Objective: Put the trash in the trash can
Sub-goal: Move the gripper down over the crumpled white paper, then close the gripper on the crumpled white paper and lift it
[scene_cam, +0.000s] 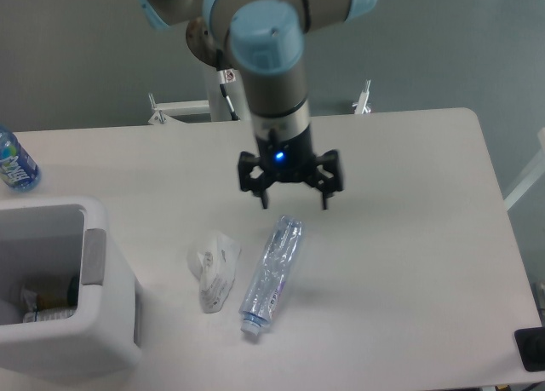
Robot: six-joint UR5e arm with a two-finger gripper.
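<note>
Crushed clear bottle point(272, 276), crumpled wrapper point(214, 270) beside.

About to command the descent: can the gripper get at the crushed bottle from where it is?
Probably yes. The gripper hangs open high above the table, toward the crushed bottle's far end, with nothing between them; the paper wrapper lies apart, beside it.

arm: upright, wrist pointing down | pincer point(294, 204): fingers spread wide, holding nothing
</note>
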